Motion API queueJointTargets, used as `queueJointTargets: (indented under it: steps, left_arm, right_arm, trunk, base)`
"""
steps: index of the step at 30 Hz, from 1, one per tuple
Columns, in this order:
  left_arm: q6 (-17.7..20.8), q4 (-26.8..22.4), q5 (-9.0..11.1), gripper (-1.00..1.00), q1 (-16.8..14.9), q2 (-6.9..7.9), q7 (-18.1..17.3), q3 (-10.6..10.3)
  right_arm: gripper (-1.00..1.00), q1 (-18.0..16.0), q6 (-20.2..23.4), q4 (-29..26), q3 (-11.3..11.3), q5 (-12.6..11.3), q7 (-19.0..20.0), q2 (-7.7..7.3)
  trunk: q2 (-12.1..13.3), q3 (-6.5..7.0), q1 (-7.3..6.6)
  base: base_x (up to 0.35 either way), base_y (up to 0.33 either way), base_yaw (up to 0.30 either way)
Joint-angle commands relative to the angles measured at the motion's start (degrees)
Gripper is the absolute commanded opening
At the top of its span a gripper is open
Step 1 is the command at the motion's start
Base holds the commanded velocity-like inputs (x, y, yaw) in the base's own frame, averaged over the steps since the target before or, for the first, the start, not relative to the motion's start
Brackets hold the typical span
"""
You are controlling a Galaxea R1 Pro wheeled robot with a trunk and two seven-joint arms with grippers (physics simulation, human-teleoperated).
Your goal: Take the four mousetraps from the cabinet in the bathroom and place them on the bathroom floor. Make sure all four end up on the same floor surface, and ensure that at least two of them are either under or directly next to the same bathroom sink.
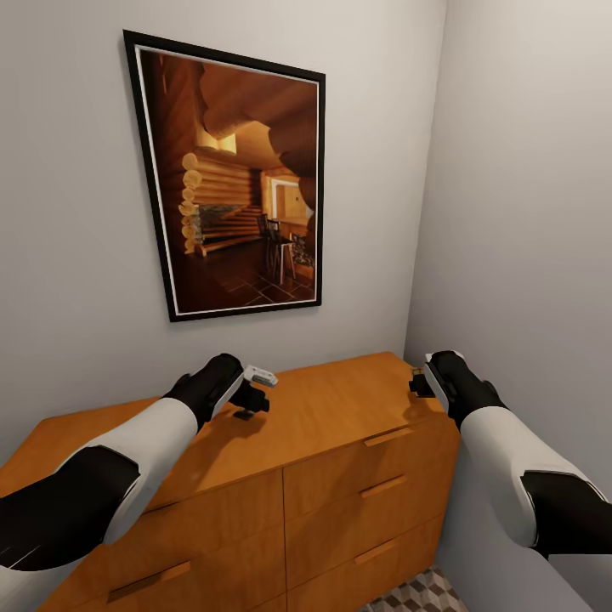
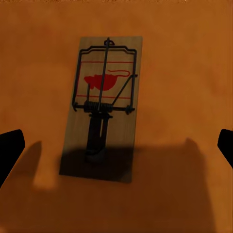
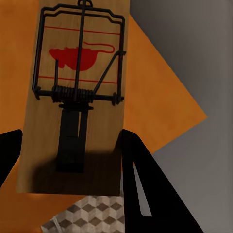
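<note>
Left end effector [image 1: 252, 397] spread wide over a mousetrap [image 2: 103, 107] on the cabinet [image 1: 340, 408]: sink straight down, close across the narrow edges; right end effector [image 3: 73, 160] grips another mousetrap [image 3: 77, 97]

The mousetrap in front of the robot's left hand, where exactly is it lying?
The mousetrap lies flat on the cabinet top, seen in the left wrist view between the open fingers of the left gripper.

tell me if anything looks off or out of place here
Nothing looks off: in the right wrist view a mousetrap is held between the right gripper's fingers, above the corner of the cabinet top. The other mousetrap lies flat, well onto the top. No damage shows.
</note>
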Motion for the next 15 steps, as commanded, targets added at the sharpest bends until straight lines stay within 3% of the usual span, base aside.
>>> queueJointTargets:
  steps: [1, 15]
  left_arm:
    - [0.2, -0.09, 0.18, 1.0, -0.06, 0.03, -0.11, -0.4]
    - [0.2, -0.34, 0.25, 1.0, -0.06, -0.01, -0.11, -0.37]
  right_arm:
    - [-1.0, -0.03, 0.26, -0.07, -0.27, 0.4, 0.25, 0.04]
    - [-1.0, -0.03, 0.31, -0.07, -0.27, 0.4, 0.25, 0.04]
  trunk:
    - [-0.04, -0.07, 0.0]
    - [-0.04, -0.07, 0.0]
  base:
    - [0.0, 0.0, 0.0]
    - [0.0, 0.0, 0.0]
